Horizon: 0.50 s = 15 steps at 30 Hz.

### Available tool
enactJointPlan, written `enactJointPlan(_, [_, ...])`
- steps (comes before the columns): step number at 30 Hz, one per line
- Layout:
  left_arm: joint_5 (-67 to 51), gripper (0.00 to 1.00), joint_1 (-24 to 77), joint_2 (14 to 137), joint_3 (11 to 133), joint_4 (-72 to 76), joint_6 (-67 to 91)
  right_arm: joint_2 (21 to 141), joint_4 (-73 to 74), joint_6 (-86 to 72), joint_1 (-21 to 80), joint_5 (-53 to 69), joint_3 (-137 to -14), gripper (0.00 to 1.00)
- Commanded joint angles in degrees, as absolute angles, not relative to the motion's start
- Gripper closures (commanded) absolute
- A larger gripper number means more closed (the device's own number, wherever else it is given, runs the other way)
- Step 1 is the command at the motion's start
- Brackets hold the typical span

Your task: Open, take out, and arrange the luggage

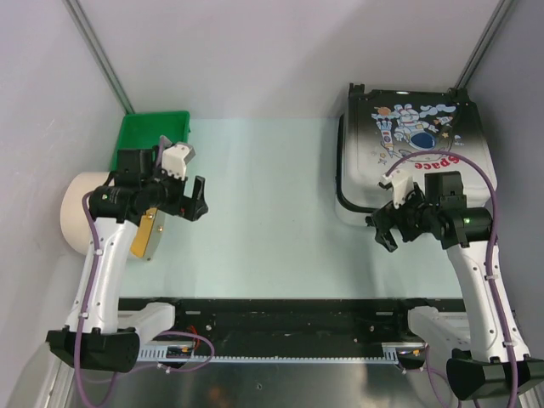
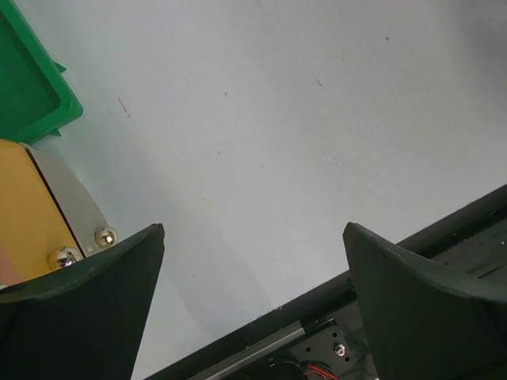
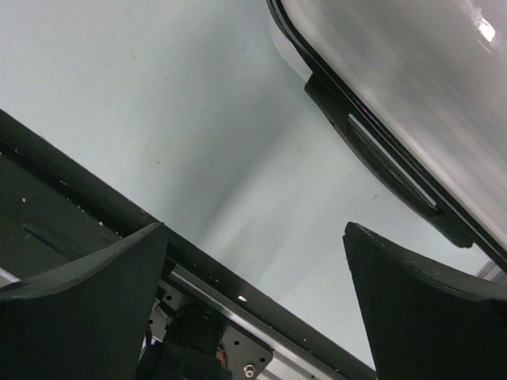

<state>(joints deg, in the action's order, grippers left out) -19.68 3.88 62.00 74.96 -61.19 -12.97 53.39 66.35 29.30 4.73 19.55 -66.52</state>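
Note:
The luggage (image 1: 408, 136), a closed hard-shell suitcase fading from black to white with an astronaut and red "Space" print, lies flat at the table's far right. Its white shell and black side handle (image 3: 380, 150) fill the upper right of the right wrist view. My right gripper (image 1: 382, 228) hangs open just in front of the suitcase's near left corner, apart from it, nothing between its fingers (image 3: 428, 309). On the left side my left gripper (image 1: 195, 200) stands open over bare table, holding nothing, its fingers (image 2: 87, 309) wide apart.
A green plastic tray (image 1: 153, 136) sits at the back left, seen too as a tray corner (image 2: 32, 87). A cream cylinder (image 1: 76, 212) lies at the left edge. A gold-and-silver flat box (image 1: 146, 234) rests under the left arm. The black front rail (image 1: 280, 316) borders the near edge.

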Motion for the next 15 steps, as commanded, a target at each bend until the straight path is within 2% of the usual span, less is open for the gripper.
enactJointPlan(1, [-20.04, 0.0, 4.92, 60.38, 75.93, -59.06, -10.19, 53.09, 67.41, 33.13, 6.41, 18.29, -65.75, 0.0])
enactJointPlan(15, [-16.7, 0.0, 10.54, 58.8, 76.2, -58.27, -11.08, 55.02, 54.6, 44.91, 10.1, 6.07, -50.29, 0.01])
